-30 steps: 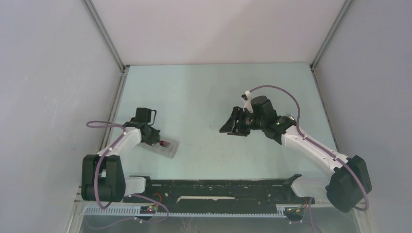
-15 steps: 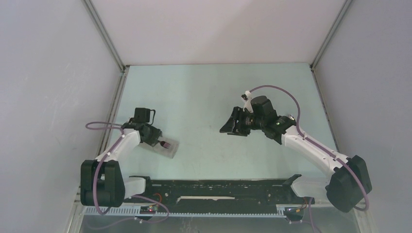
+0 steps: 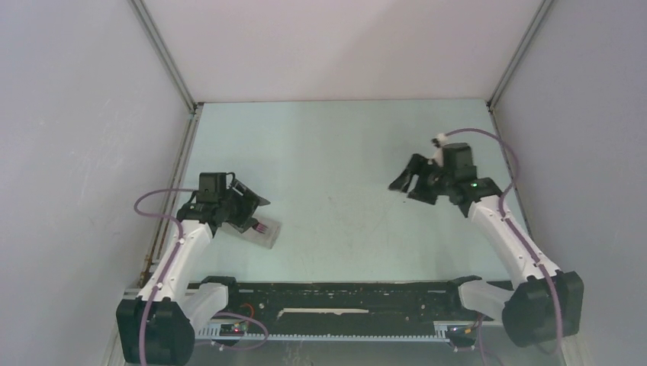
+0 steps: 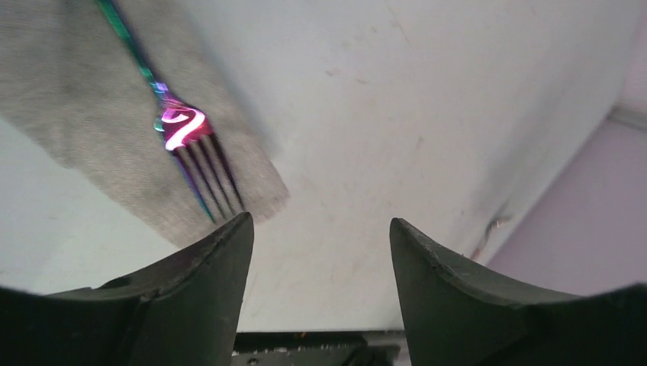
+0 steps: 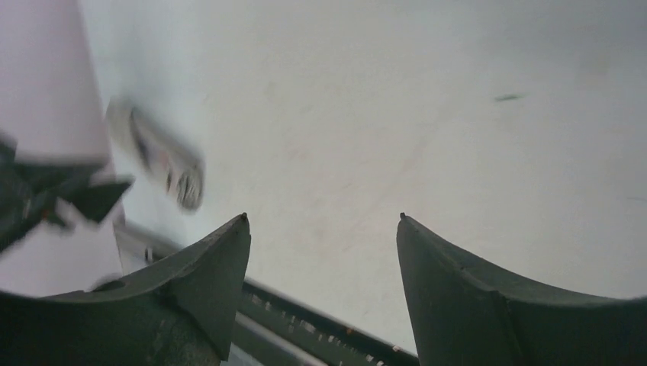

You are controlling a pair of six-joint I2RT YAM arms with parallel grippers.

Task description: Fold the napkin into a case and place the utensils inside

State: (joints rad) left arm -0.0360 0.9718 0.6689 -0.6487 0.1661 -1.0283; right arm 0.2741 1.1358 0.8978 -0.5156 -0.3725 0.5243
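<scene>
Right arm has swung right; left claw (image 3: 252, 204) and right claw (image 3: 404, 180) gape (fork (image 4: 200, 165) lies on case (image 4: 84, 114)).

The counter (image 3: 343, 145) has a pale green-white matt surface with a few small dark marks. Plain white panels enclose it: a back wall (image 3: 343, 46) on the far edge, a left wall (image 3: 76, 114) and a right wall (image 3: 587, 114) on the side edges. Metal profiles (image 3: 164, 53) rise from both far corners. A black rail (image 3: 343, 293) spans the near edge. Lighting is even and diffuse.
</scene>
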